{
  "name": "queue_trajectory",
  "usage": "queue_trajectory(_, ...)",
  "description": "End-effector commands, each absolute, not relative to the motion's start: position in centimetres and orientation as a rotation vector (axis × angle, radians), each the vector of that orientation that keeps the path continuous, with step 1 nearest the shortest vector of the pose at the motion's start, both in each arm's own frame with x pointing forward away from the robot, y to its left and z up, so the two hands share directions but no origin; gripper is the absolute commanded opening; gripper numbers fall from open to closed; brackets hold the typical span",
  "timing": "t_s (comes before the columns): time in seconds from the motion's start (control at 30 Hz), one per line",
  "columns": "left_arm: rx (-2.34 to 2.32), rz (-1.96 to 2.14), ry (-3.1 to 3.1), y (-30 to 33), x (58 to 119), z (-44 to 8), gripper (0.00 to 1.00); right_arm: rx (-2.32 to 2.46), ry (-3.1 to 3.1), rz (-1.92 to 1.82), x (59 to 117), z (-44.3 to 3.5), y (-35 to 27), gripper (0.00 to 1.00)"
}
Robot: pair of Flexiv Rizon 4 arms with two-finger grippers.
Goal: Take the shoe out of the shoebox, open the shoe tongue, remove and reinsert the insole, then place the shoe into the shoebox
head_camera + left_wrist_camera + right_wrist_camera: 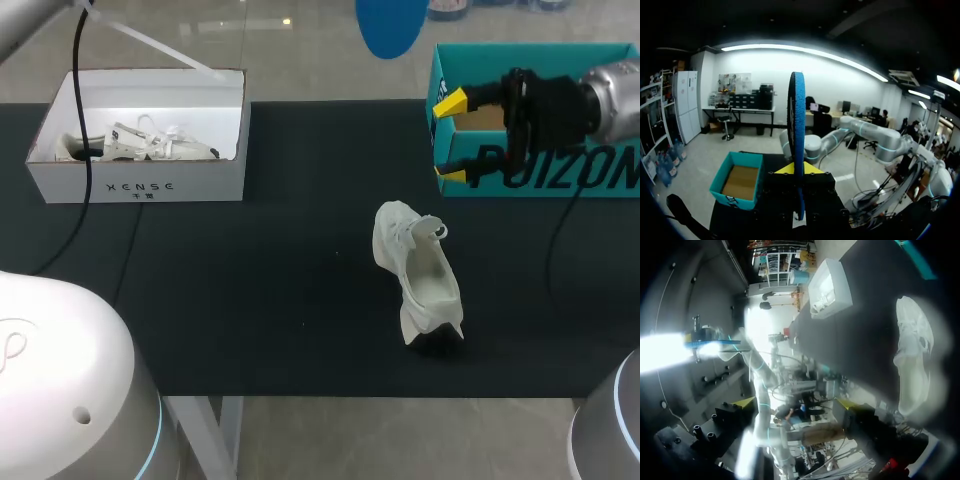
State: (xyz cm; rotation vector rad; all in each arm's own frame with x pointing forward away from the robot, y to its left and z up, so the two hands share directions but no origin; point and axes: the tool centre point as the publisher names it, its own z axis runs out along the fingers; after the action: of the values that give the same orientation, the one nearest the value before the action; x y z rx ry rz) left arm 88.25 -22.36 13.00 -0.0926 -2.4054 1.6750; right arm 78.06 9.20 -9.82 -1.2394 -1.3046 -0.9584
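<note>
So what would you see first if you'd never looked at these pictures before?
Probably the white shoe, lying alone in the middle of the dark table. Next comes the right pincer, open with bright yellow tips, at the end of the teal shoebox on the table's far right. Then there's the blue insole, standing up edge-on, gripped in the left pincer.

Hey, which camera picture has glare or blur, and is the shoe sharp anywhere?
Right wrist view: white glare washes out one side, and the white shoe is smeared and hazy. Head view: even light, shoe sharp, small dark shadow beneath its near end. Left wrist view: fisheye-bent, blue insole sharp.
</note>
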Motion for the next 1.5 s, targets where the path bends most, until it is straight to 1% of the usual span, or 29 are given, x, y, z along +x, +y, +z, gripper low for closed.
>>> queue_trajectory(0.03, -0.091, 1.676, -2.407, -22.29, 88.14, 12.93, 0.0, -1.229, -1.306, -1.008, 78.25, -9.59, 9.39, 1.0)
queue_trajectory(1.5, -0.091, 1.676, -2.407, -22.29, 88.14, 12.93, 0.0, -1.214, -1.315, -1.046, 78.19, -9.35, 9.21, 1.0)
